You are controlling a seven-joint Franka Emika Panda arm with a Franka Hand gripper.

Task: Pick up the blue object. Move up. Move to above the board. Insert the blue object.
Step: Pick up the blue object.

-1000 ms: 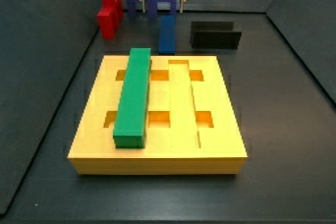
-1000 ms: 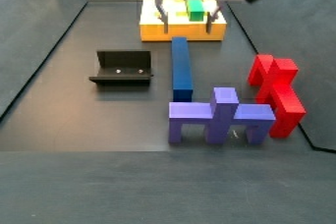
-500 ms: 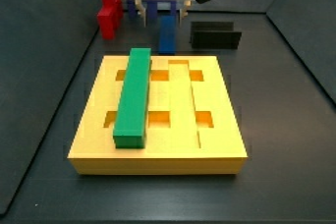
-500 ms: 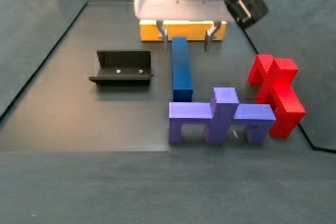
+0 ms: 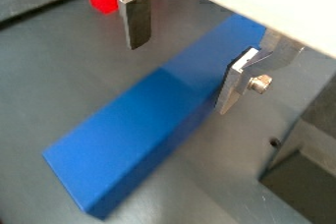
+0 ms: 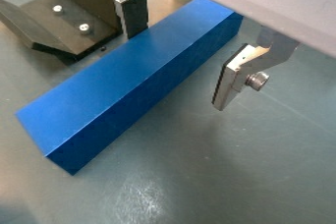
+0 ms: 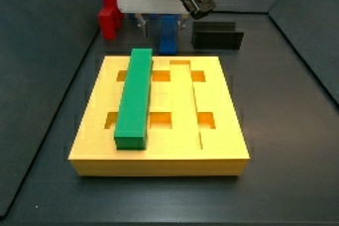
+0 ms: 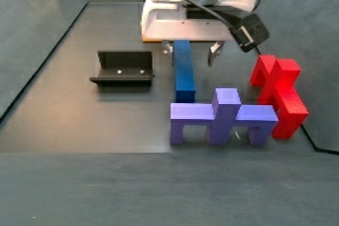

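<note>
I see the gripper (image 8: 191, 55) low over the floor, pointing straight down, its fingers (image 6: 238, 76) open on both sides of the blue bar (image 6: 129, 83) without touching it. The bar lies flat on the floor just beyond the yellow board (image 7: 212, 143), which carries the green bar (image 7: 135, 96).

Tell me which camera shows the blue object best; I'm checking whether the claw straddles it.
A wrist view: the blue object lies whole on the floor between the open claw fingers, untouched. In a side view its length shows; in the other the claw hides little.
</note>
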